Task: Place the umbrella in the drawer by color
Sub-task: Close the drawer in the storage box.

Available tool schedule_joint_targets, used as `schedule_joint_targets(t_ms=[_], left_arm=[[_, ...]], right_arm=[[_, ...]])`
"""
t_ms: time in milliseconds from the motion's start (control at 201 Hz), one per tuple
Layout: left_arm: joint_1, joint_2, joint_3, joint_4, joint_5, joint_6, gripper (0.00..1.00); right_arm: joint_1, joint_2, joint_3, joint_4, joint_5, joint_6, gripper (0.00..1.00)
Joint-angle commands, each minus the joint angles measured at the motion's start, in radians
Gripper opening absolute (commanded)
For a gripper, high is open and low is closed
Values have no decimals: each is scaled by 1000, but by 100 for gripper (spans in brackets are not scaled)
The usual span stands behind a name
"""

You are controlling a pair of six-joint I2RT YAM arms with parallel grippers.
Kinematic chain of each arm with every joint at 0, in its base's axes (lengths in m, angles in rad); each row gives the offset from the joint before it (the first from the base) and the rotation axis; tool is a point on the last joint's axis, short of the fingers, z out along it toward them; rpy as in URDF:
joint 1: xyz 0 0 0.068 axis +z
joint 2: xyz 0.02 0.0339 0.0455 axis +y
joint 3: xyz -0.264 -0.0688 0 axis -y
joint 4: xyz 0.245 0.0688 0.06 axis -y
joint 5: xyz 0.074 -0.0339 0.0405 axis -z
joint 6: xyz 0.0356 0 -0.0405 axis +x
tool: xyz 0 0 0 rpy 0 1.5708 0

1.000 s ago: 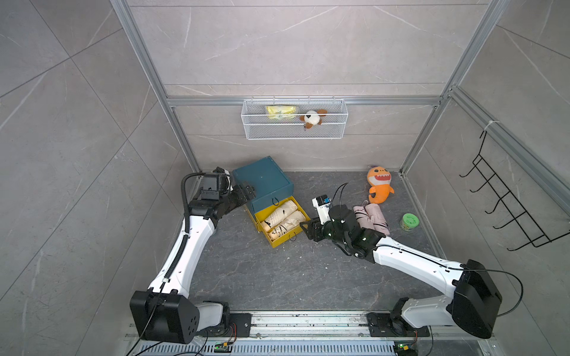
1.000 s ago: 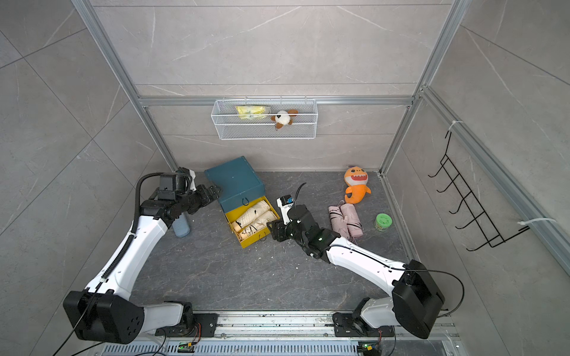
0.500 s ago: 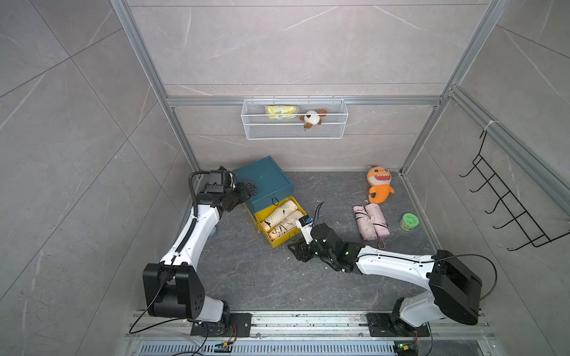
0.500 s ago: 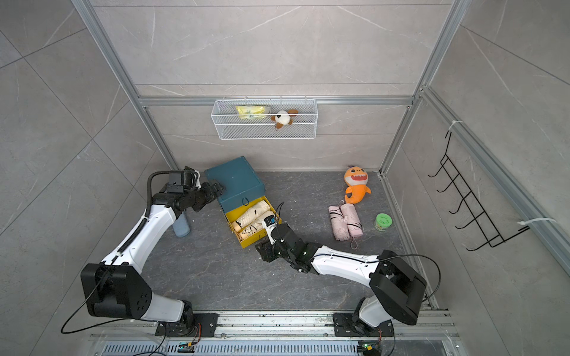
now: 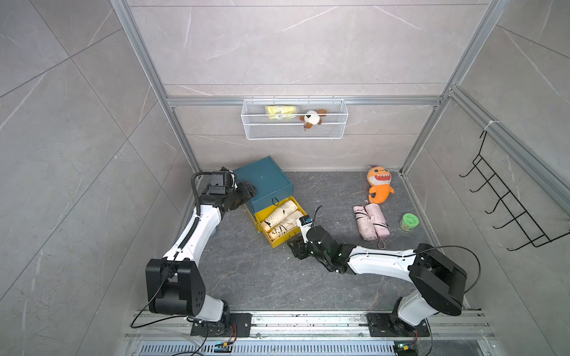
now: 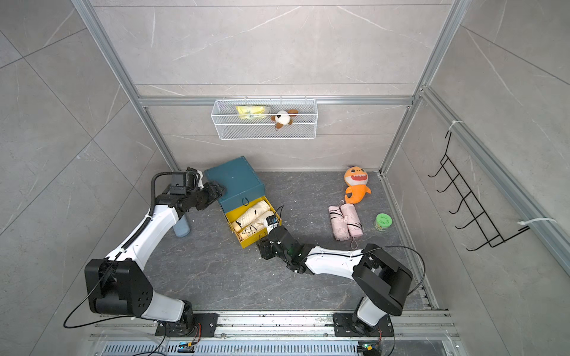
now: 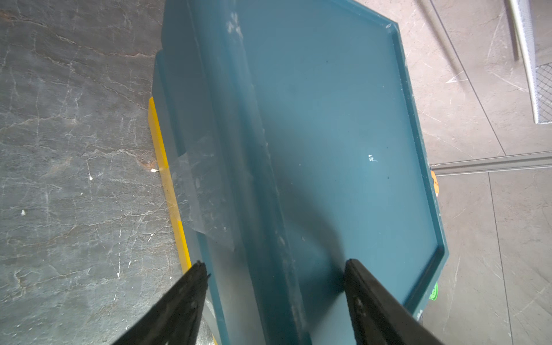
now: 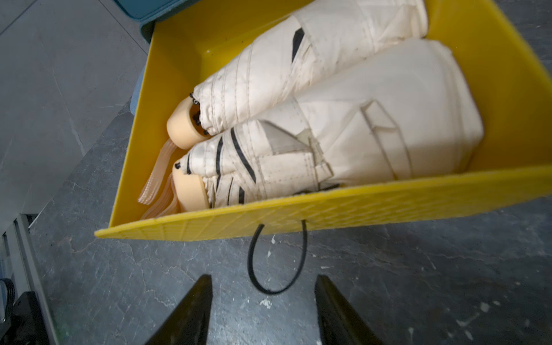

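A teal cabinet (image 5: 265, 178) stands at the back left with its yellow drawer (image 5: 285, 240) pulled out. Two cream umbrellas (image 5: 282, 215) lie side by side in it, also seen in the right wrist view (image 8: 358, 134). Two pink umbrellas (image 5: 370, 222) lie on the floor to the right. My right gripper (image 5: 293, 245) is low in front of the drawer's front wall (image 8: 328, 209), open and empty (image 8: 264, 279). The drawer's black loop handle (image 8: 267, 292) hangs just ahead of its fingertips. My left gripper (image 5: 251, 189) is open (image 7: 274, 265), its jaws straddling the cabinet's left top edge (image 7: 328, 119).
An orange shark plush (image 5: 379, 185) and a green jar (image 5: 409, 222) sit at the right near the wall. A blue bottle (image 6: 182, 228) stands under my left arm. A wire basket (image 5: 294, 123) hangs on the back wall and a black hook rack (image 5: 505, 209) on the right wall.
My right arm swung from the drawer's right side down to its front. My left gripper's jaws have narrowed around the cabinet's edge.
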Motion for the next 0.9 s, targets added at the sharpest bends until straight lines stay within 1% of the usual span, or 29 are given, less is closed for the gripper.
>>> schedule_joint_targets(t_ms=[0, 119, 338, 682, 896], left_arm=[[6, 8, -24, 23, 23, 2, 73], [6, 9, -44, 33, 24, 1, 72], [6, 8, -70, 46, 25, 0, 72], [6, 19, -90, 57, 28, -1, 72], [7, 25, -102, 66, 33, -3, 72]], right_arm=[[-4, 31, 12, 45, 34, 23, 57], [-8, 55, 35, 46, 41, 25, 56], [-12, 62, 55, 51, 49, 24, 47], [-15, 82, 105, 27, 54, 7, 26], [-17, 95, 129, 21, 57, 1, 15]])
